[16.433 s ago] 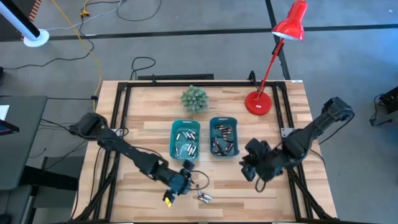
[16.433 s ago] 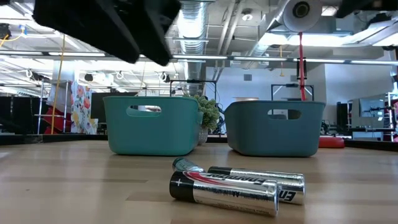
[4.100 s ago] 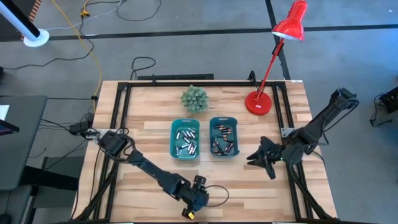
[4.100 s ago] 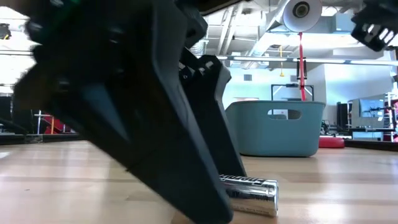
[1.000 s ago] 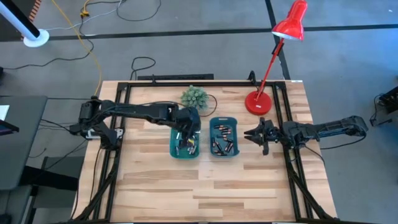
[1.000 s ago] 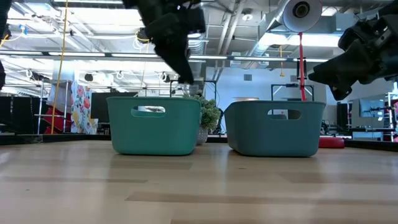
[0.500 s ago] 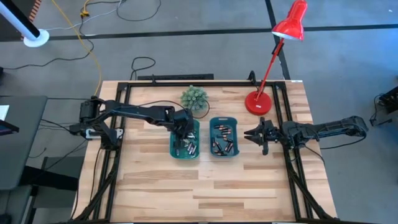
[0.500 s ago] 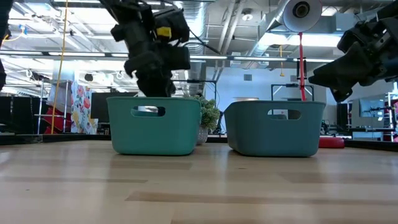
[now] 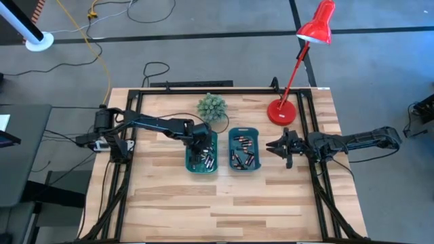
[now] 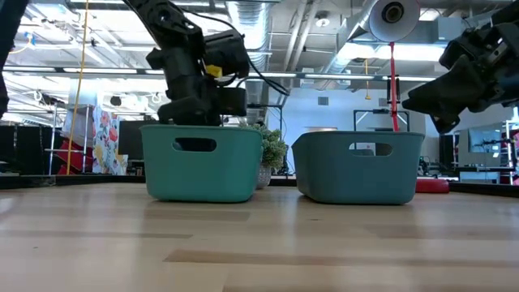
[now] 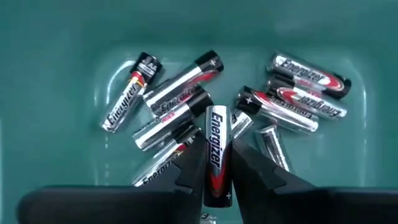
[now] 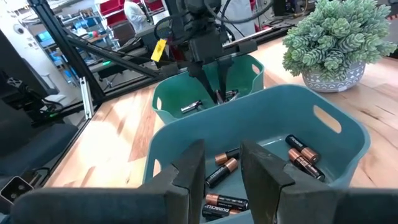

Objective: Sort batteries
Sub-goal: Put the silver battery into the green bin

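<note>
Pale wooden planks form the table (image 9: 169,203), with two teal plastic bins side by side at its middle. Reaching down into the left bin (image 9: 190,165), the left gripper (image 11: 214,163) has a silver-and-black cylindrical battery (image 11: 215,149) between its fingers, just above the heap of similar silvery cells on the bin floor; whether the pinch is firm or loosening I cannot tell. Copper-topped dark batteries (image 12: 219,171) lie in the right bin (image 9: 256,132). Just right of that bin waits the right gripper (image 9: 273,146), fingers parted and empty. Such cells are probably rigid, smooth, dense and prone to rolling, so a pinch across the mid-barrel suits best.
</note>
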